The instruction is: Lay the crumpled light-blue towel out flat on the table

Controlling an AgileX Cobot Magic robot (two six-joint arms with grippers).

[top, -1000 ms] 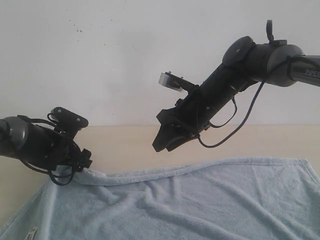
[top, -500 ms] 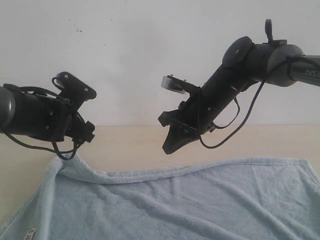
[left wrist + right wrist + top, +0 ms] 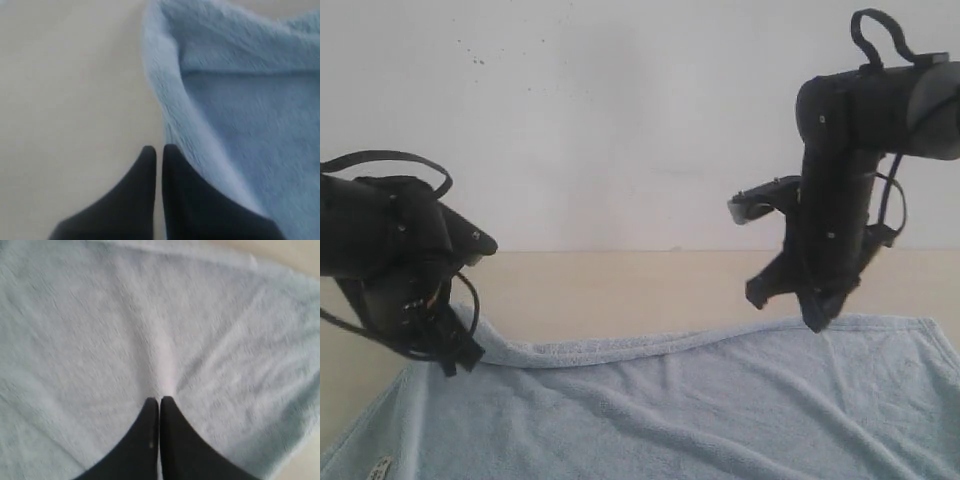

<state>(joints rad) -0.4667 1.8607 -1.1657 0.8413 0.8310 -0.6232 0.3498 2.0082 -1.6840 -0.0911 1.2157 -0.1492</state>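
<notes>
The towel (image 3: 700, 400) lies on the tabletop (image 3: 620, 290), its long axis running side to side in the exterior view, with the far hem rumpled at the left. The left tool (image 3: 159, 150) is clenched empty just beside that edge. The right tool (image 3: 159, 400), also clenched empty, hangs over the towel.

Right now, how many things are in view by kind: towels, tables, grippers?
towel: 1
table: 1
grippers: 2, the left gripper and the right gripper, both shut
Total: 4
</notes>
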